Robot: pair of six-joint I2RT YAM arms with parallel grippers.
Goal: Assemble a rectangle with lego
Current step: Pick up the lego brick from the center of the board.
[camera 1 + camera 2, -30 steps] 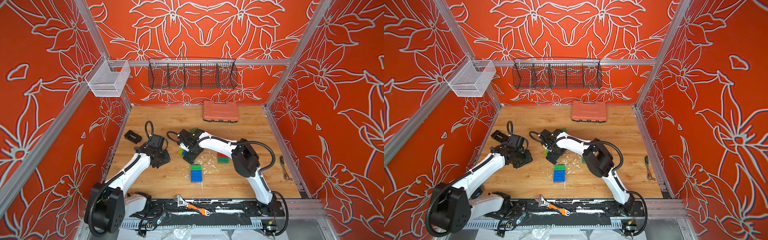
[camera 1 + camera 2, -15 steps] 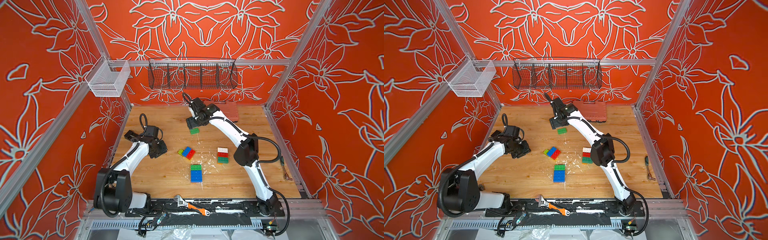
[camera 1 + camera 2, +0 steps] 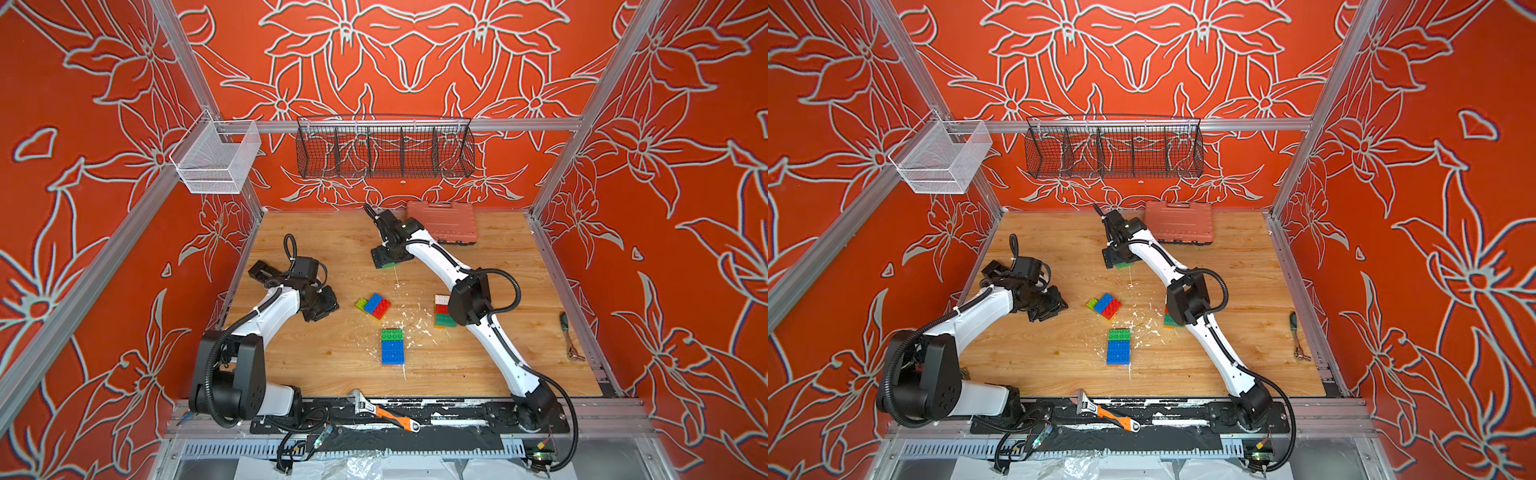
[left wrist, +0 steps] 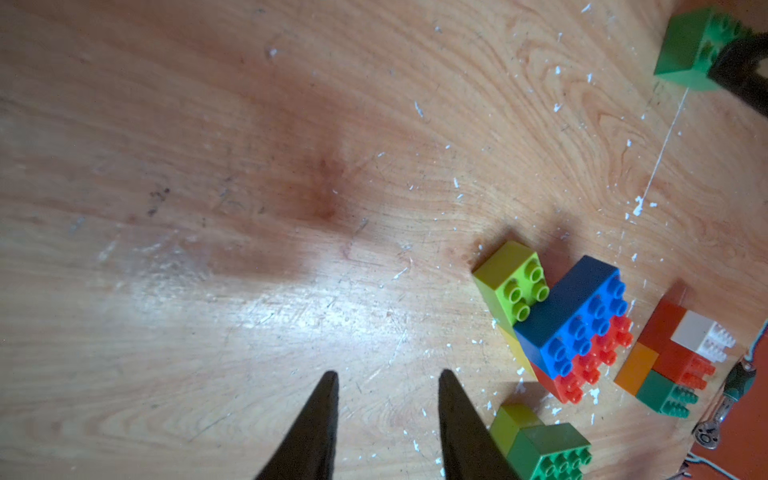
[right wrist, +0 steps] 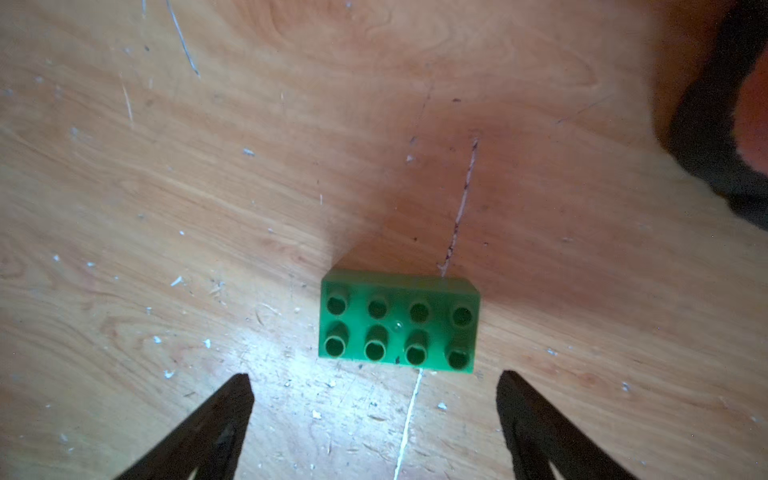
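You're partway at best. Mid-frame in a top view sit three separate lego clumps, none joined: a lime-blue-red clump, a green-blue slab and a white-red-green stack. A loose green brick lies on the surface higher up, near the pink case. Your right gripper hangs over it, spread wide and holding nothing. Your left gripper is partly spread and empty, just left of the clumps. Nothing blocks the path, and the wrench is down at the bottom edge.

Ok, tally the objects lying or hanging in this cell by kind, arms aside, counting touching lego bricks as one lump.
Studded plastic lego lumps: 4
Orange-handled adjustable wrench: 1
Green-handled ratchet: 1
White mesh basket: 1
Black wire basket: 1
Salmon-pink ribbed plastic case: 1
Black plastic object: 1
Total: at least 10
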